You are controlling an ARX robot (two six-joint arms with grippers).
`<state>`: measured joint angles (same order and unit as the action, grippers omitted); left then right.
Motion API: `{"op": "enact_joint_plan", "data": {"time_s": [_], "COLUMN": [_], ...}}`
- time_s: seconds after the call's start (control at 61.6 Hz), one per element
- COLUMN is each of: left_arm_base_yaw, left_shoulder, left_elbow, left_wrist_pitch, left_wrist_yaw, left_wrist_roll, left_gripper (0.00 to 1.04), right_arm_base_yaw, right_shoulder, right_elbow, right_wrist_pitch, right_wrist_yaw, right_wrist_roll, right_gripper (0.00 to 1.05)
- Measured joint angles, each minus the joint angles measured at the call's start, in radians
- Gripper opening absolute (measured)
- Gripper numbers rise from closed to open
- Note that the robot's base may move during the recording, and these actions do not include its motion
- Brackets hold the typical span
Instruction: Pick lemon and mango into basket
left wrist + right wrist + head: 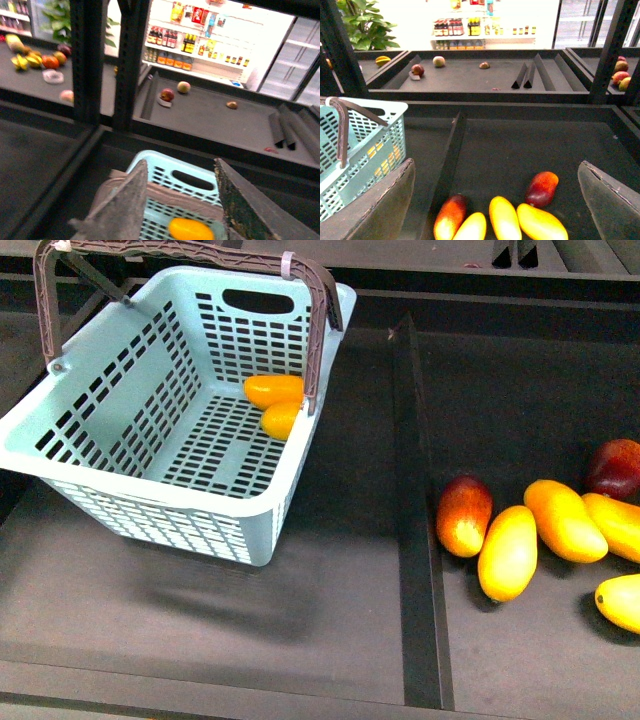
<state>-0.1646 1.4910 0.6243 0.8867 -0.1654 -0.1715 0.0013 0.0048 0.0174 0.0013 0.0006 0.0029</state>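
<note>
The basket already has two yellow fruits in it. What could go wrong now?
The basket sits flat, but the two fruits inside might roll around if bumped. The right gripper hangs open over a tight cluster where red-blushed mangoes touch the yellow mangoes, so it could grab or nudge the wrong one. The brown handle could block a drop.

Shop, produce section: dark display trays (485,82) holding loose fruit (508,552), stocked bottle shelves (172,52) at upper centre, plastic shopping basket (120,465), potted plant (362,25) at upper left.
</note>
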Motion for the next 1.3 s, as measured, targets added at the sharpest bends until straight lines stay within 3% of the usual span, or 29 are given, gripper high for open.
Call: {"op": "enact_joint_plan", "data": {"time_s": [0.178,0.487,0.552,0.714,0.811,1.298], "left_arm_base_yaw": [0.038,0.092,0.135,0.161,0.161,0.161], "left_shoulder": [-0.129,-0.360,-0.414,-0.560,-0.581,-0.996], "left_elbow": [-0.207,-0.421,-0.454,-0.524,-0.574,-0.609], "left_wrist_pitch": [0.045,0.034,0.012,-0.067,-0.032,-0.398], "left_wrist_yaw": [0.048,0.096,0.159,0.165,0.166,0.165], "left_wrist_roll": [0.131,0.156,0.159,0.160,0.160,0.161], "left_gripper": [0.03,0.03,0.03,0.03,0.03,0.03], "right_arm_base_yaw": [0.000,0.000,0.000,0.000,0.000,0.000], "right_shoulder": [0.000,0.000,0.000,0.000,0.000,0.000], "right_elbow": [0.000,0.000,0.000,0.000,0.000,0.000], "right_wrist_pitch": [0.000,0.000,0.000,0.000,0.000,0.000], "right_wrist_yaw": [0.000,0.000,0.000,0.000,0.000,0.000], "right_wrist_roll": [0.000,0.000,0.000,0.000,0.000,0.000], "right_gripper": [0.96,0.96,0.96,0.96,0.96,0.96]}}
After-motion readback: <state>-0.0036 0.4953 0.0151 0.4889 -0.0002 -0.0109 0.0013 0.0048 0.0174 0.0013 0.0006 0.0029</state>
